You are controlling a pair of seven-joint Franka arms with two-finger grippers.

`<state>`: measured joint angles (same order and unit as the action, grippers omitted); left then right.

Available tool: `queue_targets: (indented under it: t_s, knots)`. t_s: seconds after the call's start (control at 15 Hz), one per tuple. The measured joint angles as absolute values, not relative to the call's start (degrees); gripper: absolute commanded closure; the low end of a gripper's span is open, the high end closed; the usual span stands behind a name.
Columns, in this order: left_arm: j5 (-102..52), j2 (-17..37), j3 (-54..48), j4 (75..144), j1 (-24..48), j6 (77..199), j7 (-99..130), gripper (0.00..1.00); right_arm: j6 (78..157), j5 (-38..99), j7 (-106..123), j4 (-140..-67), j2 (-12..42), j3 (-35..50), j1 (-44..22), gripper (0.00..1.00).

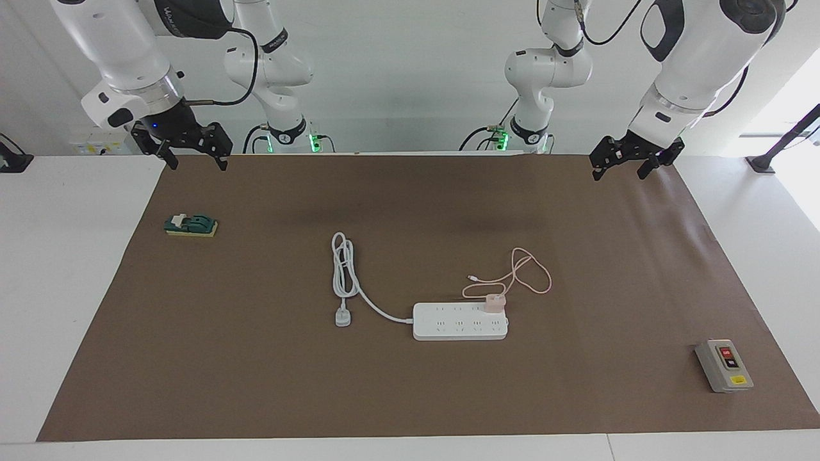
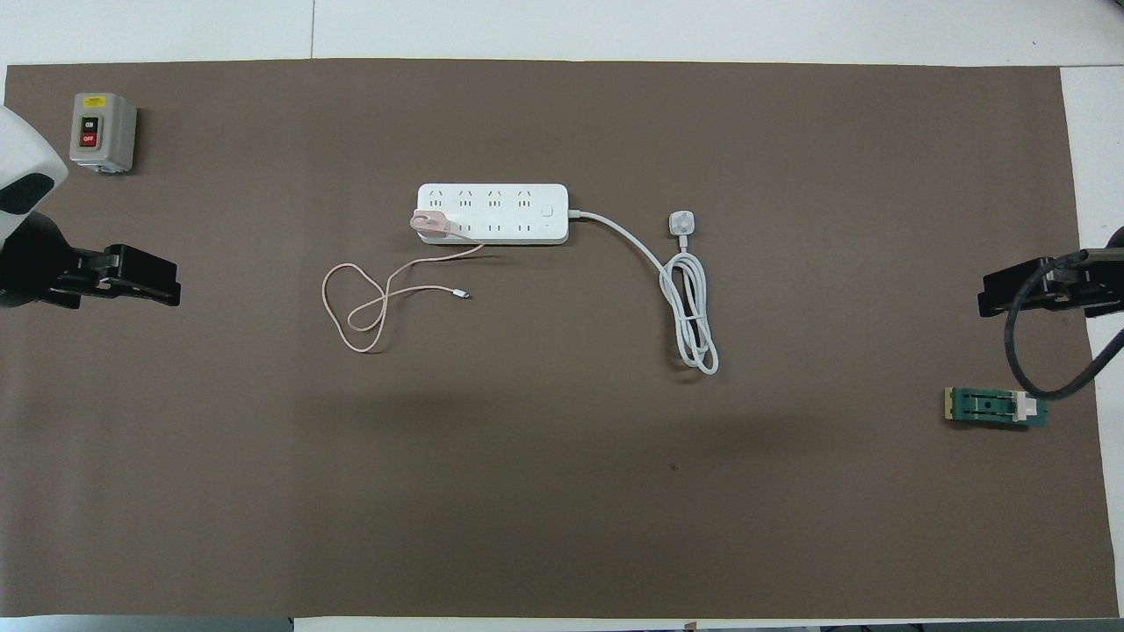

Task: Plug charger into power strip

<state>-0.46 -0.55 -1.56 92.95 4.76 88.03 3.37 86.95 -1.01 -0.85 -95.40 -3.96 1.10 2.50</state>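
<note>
I see the charger sitting upright on the strip, at the socket nearest the left arm's end, in the row closer to the robots. It looks seated already, though I cannot tell whether the pins are fully home. The strip's long axis runs across the table, from one arm's end to the other, and its white cord trails off toward the right arm's end. The pink cable loops on the mat on the robots' side of the strip.

The left gripper hangs over the mat's left end, jaws spread wide, holding nothing. It is the nearer one to the charger. The right gripper hangs likewise at its own end, wide open and empty. Both arms wait, drawn up and well apart from the strip.

I judge the plugging done, or needing only a press down from the left.
</note>
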Motion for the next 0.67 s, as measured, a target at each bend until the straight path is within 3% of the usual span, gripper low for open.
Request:
queue_targets:
  t_s: [0.67]
  knots:
    - [-0.44, 1.12, -1.46, 91.35, 4.76, 87.73, 3.36, 0.00, 86.95, -1.01, -0.85, -95.40, -3.96, 1.10, 2.50, 0.00]
